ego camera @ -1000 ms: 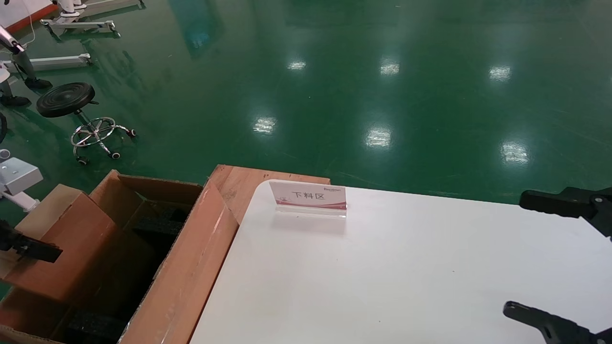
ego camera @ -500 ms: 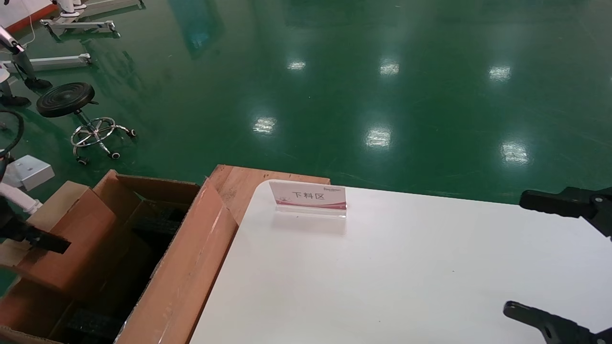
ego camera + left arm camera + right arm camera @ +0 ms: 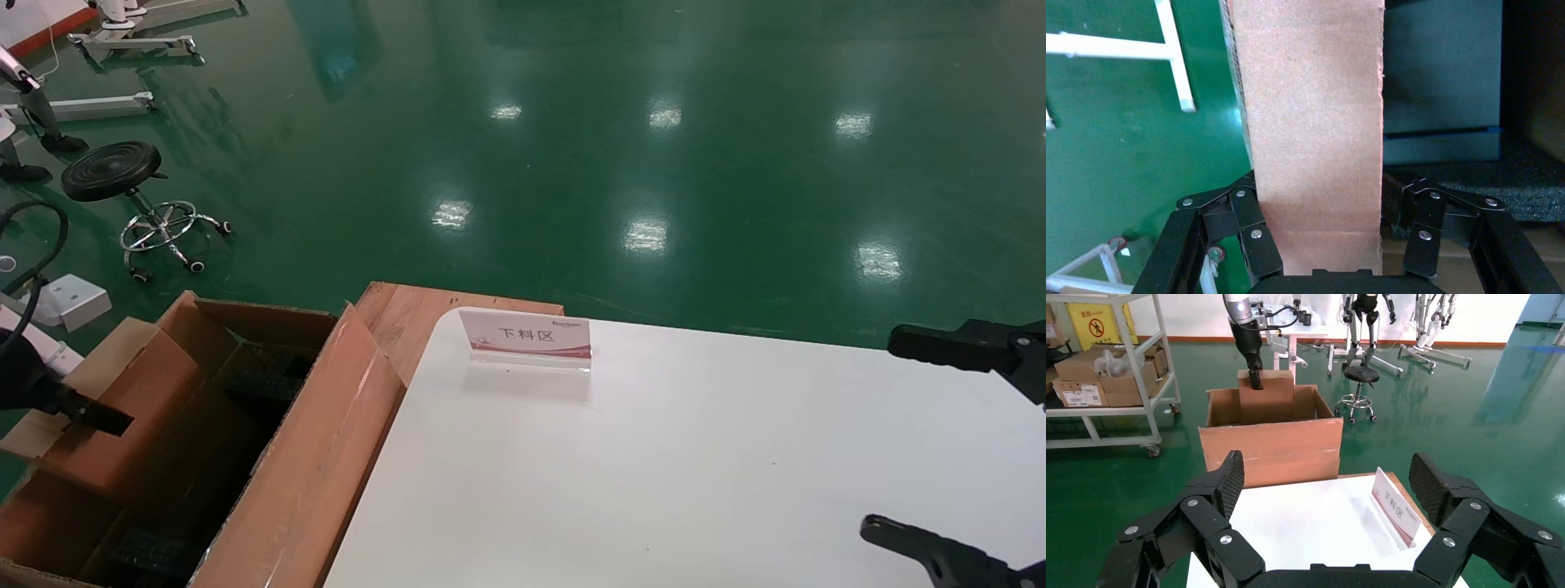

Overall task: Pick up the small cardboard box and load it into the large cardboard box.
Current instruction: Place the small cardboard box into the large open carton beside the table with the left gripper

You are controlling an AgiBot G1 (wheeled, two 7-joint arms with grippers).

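My left pincer is clamped on the small cardboard box, one finger on each side of its narrow face. The small cardboard box hangs tilted over the opening of the large cardboard box, with its lower part between the carton's tall flaps; I cannot tell whether it touches anything inside. Black foam blocks lie in the carton's interior. The large cardboard box stands on the green floor, just beside the left edge of the white desk.

My right pincer is parked above the right end of the desk, fingers spread wide and gripping nothing.

A small sign stand with red trim stands near the far edge of the desk. A reddish wooden board shows between the carton and the desk corner. A black stool with a chrome base stands on the floor beyond the carton.
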